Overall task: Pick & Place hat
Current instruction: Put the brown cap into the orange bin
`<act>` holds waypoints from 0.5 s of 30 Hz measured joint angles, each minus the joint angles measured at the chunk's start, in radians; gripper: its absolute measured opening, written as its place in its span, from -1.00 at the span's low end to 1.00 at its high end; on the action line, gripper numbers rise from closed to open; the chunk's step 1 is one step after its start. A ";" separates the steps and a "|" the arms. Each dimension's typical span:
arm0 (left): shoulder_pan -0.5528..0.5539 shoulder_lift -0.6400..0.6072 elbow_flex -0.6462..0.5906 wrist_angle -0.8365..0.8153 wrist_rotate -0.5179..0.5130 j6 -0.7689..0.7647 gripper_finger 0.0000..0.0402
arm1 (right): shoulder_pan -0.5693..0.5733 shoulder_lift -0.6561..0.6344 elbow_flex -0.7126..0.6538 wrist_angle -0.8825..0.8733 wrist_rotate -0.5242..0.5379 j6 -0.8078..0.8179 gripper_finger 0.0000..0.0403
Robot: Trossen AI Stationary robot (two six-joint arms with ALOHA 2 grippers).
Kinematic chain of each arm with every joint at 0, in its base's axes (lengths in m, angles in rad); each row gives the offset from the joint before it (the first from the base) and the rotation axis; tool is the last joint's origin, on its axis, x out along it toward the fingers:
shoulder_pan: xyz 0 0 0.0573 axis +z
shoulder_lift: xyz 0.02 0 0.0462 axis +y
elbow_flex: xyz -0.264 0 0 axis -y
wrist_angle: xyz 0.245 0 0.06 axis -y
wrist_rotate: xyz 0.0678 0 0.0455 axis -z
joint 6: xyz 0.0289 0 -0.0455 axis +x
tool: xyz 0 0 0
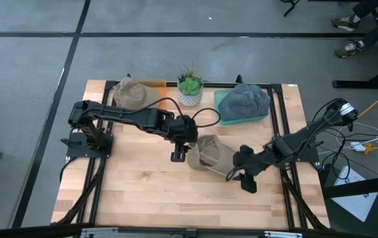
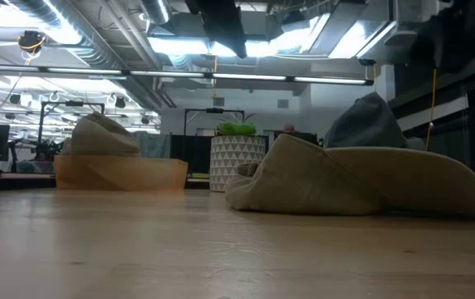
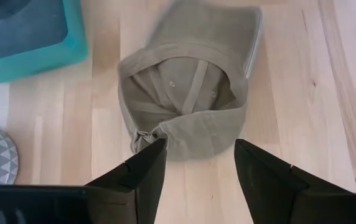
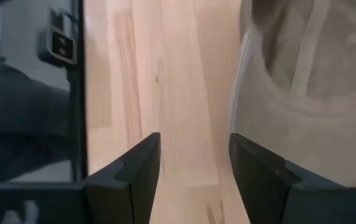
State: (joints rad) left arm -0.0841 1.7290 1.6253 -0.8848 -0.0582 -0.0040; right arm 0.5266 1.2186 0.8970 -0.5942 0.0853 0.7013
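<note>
Left tool [image 1: 178, 156]: positioned near the middle of the tabletop [image 1: 149, 192], just beside the khaki hat [image 1: 210, 155]. Its wrist view shows both fingers [image 3: 142, 175] parted with bare wood between them; one fingertip overlaps the hat's back strap edge in the view from well above, but nothing is clamped. State: open, empty.

Right tool [image 1: 236, 174]: positioned on the opposite side of the same hat, well above the tabletop. Its wrist view shows the fingers [image 4: 137, 168] spread with only wood between them; the hat [image 4: 309, 93] lies just to one side of the gap, not inside it. State: open, empty.

Khaki hat: lies on the tabletop between the two tools, roughly central. The left wrist view shows it [image 3: 187, 102] turned opening-up, with inner seams and the strap visible and the brim pointing away from that tool. The low view shows it [image 2: 354, 178] resting flat on the wood, brim extended to one side.

Farther out, along the far edge of the tabletop: a tan hat [image 1: 133, 94] sits in an orange tray [image 1: 151, 83] on the left arm's side. A small potted plant [image 1: 189, 87] in a patterned white pot stands in the middle. A grey hat [image 1: 245, 100] rests in a teal tray [image 1: 221, 109] on the right arm's side. All three are well apart from both tools.

Beyond the tabletop, a person's shoes [image 1: 346, 36] are visible on the floor.
</note>
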 joint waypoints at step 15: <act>-0.003 0.000 0.000 -0.018 0.000 -0.091 -0.08 | 0.042 0.182 0.000 -0.001 0.116 -0.030 -0.07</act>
State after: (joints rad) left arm -0.0869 1.7290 1.6253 -0.9027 -0.0586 -0.0953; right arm 0.5686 1.4003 0.8970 -0.5949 0.2013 0.6715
